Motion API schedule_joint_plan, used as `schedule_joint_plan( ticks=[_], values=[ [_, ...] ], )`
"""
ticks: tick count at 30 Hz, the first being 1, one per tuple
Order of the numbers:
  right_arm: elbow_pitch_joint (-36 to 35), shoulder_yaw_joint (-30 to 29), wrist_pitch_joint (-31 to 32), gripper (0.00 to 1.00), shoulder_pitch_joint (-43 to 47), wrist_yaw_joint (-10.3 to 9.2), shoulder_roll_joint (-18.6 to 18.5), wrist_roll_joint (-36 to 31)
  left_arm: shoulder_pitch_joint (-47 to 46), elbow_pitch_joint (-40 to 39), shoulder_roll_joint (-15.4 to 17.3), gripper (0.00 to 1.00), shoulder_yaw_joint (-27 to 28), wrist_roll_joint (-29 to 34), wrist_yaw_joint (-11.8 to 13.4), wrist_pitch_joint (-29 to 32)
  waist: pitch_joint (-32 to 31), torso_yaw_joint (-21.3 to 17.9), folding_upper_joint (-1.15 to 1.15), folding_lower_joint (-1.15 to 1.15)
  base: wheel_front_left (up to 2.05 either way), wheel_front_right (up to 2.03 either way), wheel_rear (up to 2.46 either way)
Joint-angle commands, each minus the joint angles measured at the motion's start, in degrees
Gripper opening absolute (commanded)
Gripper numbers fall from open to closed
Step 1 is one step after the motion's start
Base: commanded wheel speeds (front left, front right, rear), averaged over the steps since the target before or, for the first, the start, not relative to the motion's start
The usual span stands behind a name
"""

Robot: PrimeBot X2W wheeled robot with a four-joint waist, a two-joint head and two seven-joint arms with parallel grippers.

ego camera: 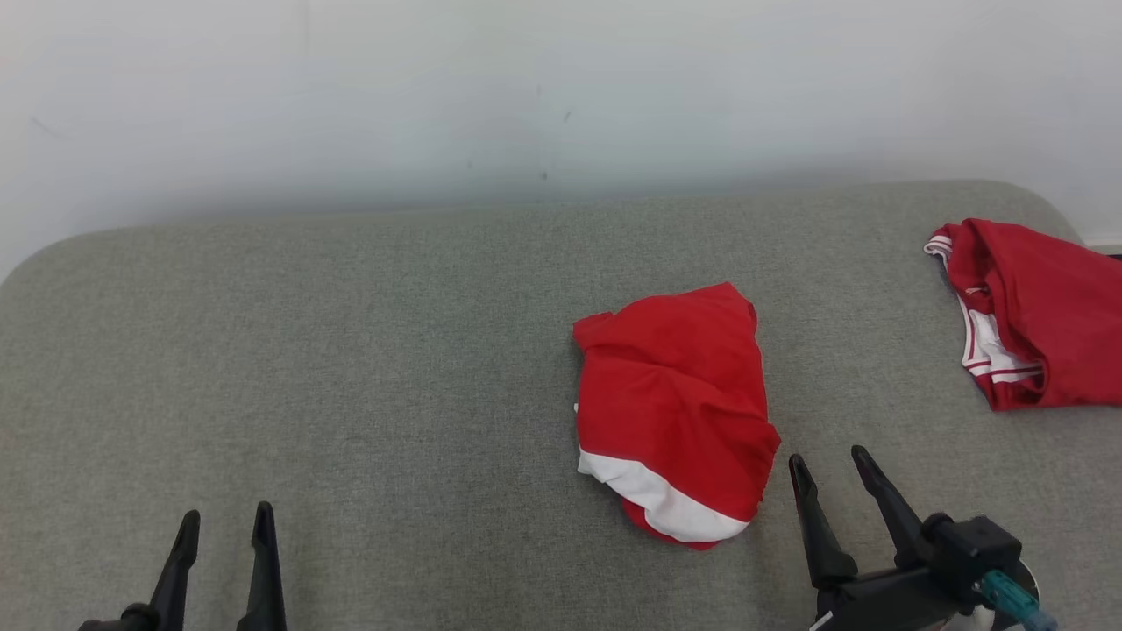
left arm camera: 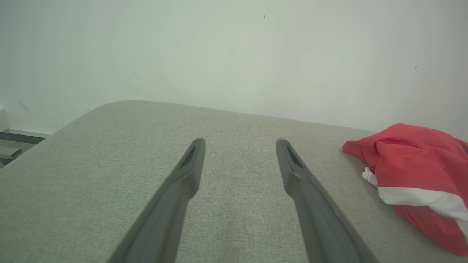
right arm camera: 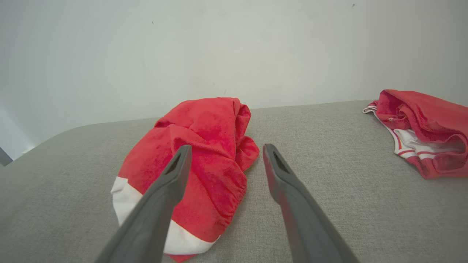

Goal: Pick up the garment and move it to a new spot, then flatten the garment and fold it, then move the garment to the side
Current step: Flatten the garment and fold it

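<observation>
Crumpled red garment (ego camera: 675,403) lies beside the right gripper (ego camera: 828,458); it and the left gripper (ego camera: 227,514) hold jaws wide and empty, apparently readied for pickup.

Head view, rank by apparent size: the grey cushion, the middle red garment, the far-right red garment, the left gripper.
1. Grey cushion, largest by far.
2. Middle red garment.
3. Far-right red garment; cropped by the frame edge and farther off, so unsure against the middle one.
4. Left gripper.
</observation>
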Motion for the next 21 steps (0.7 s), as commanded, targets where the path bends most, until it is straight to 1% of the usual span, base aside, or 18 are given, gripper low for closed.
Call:
schedule_joint_plan(
  ticks=[1,6,7,10,15,16,20,21],
  values=[
    [1.1,0.5,0.6,1.00,-2.0,-0.17,-0.9,-0.3,-1.0,0.2,-0.2,1.00,0.0,0.5,-0.3,-0.1,0.8,0.6,0.00,0.00,0.00,0.00,0.00],
    [6.4,1.4,1.6,1.00,-6.7,-0.17,-1.9,0.1,-2.4,0.6,-0.5,1.00,-0.7,0.8,-0.4,-0.1,2.1,2.1,0.00,0.00,0.00,0.00,0.00],
    [9.3,1.7,1.8,1.00,-8.3,-0.17,-2.1,0.3,-2.9,0.9,-0.6,1.00,-0.8,0.6,-0.6,-0.1,2.7,2.8,0.00,0.00,0.00,0.00,0.00],
    [14.2,2.0,1.5,1.00,-10.7,-0.16,-2.4,0.7,-3.6,1.2,-0.8,1.00,-1.3,0.7,-0.7,-0.1,3.7,3.9,0.00,0.00,0.00,0.00,0.00],
    [22.8,2.9,0.5,1.00,-14.9,-0.17,-1.7,1.7,-4.6,1.6,-0.9,1.00,-2.0,0.7,-0.8,-0.1,5.1,5.4,0.00,0.00,0.00,0.00,0.00],
    [22.8,2.9,0.5,1.00,-14.9,-0.17,-1.7,1.7,-4.6,1.6,-0.9,1.00,-2.0,0.7,-0.8,-0.1,5.1,5.4,0.00,0.00,0.00,0.00,0.00],
    [30.0,4.3,-0.1,1.00,-17.9,-0.16,-0.7,2.9,-5.3,1.9,-1.1,1.00,-2.6,0.8,-0.7,-0.1,5.9,6.4,0.00,0.00,0.00,0.00,0.00],
    [31.4,4.6,-0.3,0.81,-18.5,-0.17,-0.3,3.6,-5.5,2.1,-1.1,1.00,-2.8,0.9,-0.7,-0.1,5.9,6.7,0.00,0.00,0.00,0.00,0.00]
  ],
)
